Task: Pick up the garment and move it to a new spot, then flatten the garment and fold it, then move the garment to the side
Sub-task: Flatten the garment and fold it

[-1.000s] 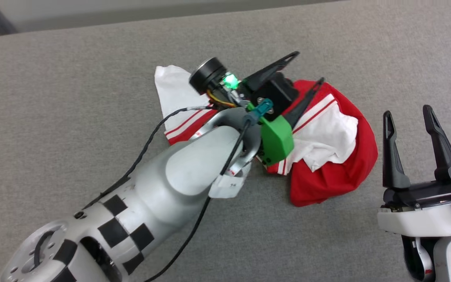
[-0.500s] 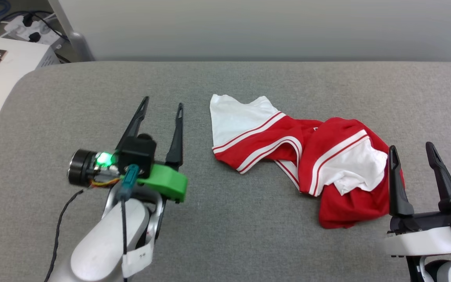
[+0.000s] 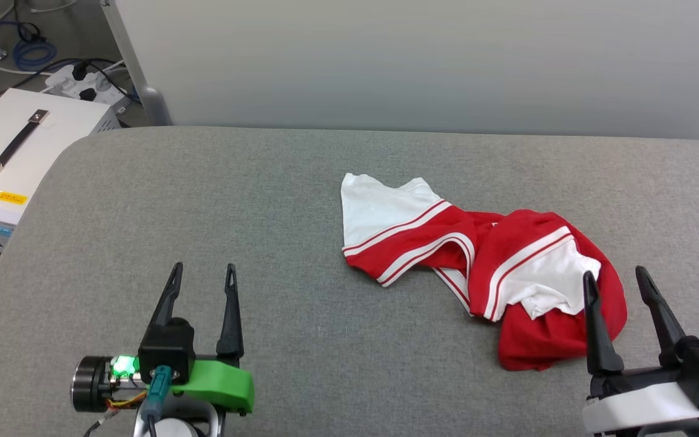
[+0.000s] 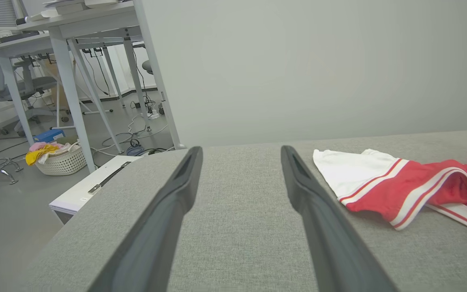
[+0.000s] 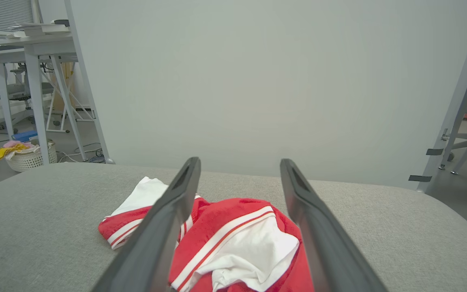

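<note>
Garment [image 3: 510,240]: red jersey with white sleeves and red-and-white striped trim, lying crumpled on the grey counter [image 3: 264,200], right of its middle.
Garment's shape: one white sleeve spreads flat toward the far left of the heap. The other sleeve is bunched on top of the red cloth at the near right.
My left claw [image 3: 204,270]: fingers spread apart with nothing between them. It sits at the near left over bare counter, well apart from the garment.
Left wrist view: my two dark fingers frame plain grey fabric, and the white sleeve lies off to their right.
My right claw [image 3: 614,274]: fingers spread apart, gripping nothing, at the near right edge of the heap.
Right wrist view: the jersey lies ahead and below, between my fingers. Neither finger touches the cloth.
Beyond the counter: a pale grey wall [image 3: 416,60] runs along the far side.
Floor at the left: a white box [image 3: 22,152] with a dark handle, cables, and a white basket [image 4: 61,160] holding yellow and pink cloth beside white desk legs [image 4: 69,81].
</note>
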